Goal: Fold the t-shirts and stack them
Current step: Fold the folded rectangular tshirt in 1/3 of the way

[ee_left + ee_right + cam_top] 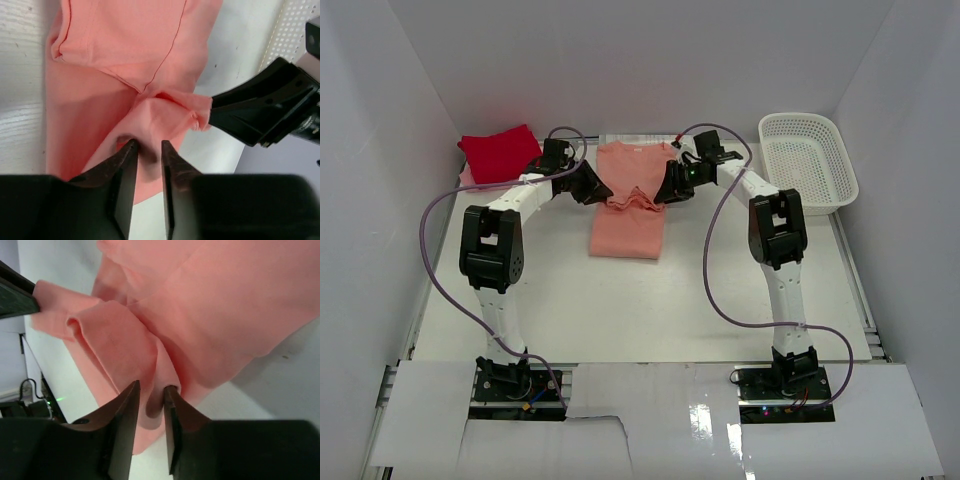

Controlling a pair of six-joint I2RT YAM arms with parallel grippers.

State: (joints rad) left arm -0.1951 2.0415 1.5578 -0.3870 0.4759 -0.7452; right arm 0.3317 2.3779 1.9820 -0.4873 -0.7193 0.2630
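Salmon-pink soft cloth t-shirt (628, 225) is seen from above at the far middle of the white table (570, 300). It is narrowed lengthwise and bunched across its middle between the left gripper (598, 190) and the right gripper (668, 188). A bright red folded t-shirt (500, 153) is laid at the far left, apparently on a pale pink t-shirt (468, 178), so the stack is judged begun and this fold unfinished.

From the left wrist, the jaws are seen slightly apart, with a cloth ridge in the gap.

From the right wrist, the same is shown: jaws narrowly parted about a fold, seemingly unclamped. The crosswise fold and the stacking are judged left to do.
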